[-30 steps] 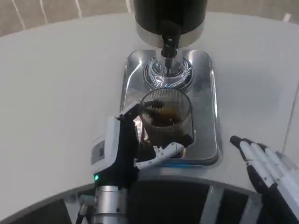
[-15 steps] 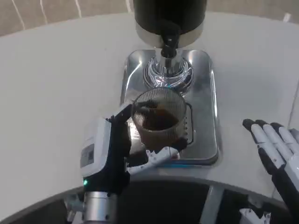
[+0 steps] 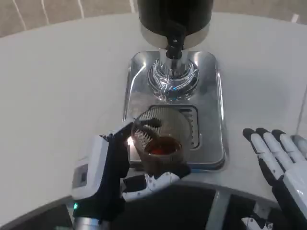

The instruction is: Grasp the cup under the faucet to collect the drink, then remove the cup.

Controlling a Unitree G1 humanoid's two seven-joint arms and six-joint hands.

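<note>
My left hand (image 3: 112,175) grips a clear ribbed cup (image 3: 159,141) with dark reddish drink in its bottom. The cup hangs over the front left edge of the shiny steel drip tray (image 3: 211,96), tilted a little toward me. The black faucet (image 3: 173,40) of the dark dispenser (image 3: 175,17) stands at the back of the tray, well behind the cup. My right hand (image 3: 278,163) hovers near the table's front right edge, fingers spread, holding nothing.
A slotted drain grate (image 3: 191,125) sits in the tray just right of the cup. White tabletop (image 3: 57,96) stretches wide to the left. The table's curved front edge (image 3: 225,184) runs just below the tray.
My left hand has drawn the cup back and leftward, off the grate toward the tray's front edge. The right hand shifted slightly.
</note>
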